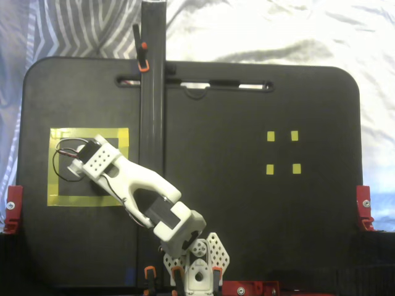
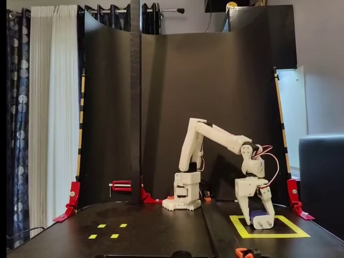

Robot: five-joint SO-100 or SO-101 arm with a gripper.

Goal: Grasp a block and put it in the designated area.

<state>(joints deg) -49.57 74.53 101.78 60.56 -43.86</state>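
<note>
Inside the designated area (image 1: 88, 167), in the fixed view from above, we record the white arm (image 1: 139, 191) reaching over the yellow tape outline; its wrist hides the fingers and the block. Four small yellow squares (image 1: 282, 152) lie well apart from that outline on the black bench (image 1: 247, 203).

In the fixed view from the front, we record the gripper (image 2: 259, 220) lowered within the designated area (image 2: 269, 226), the fingers pinching the block (image 2: 256, 216), dark blue, at bench level.
</note>
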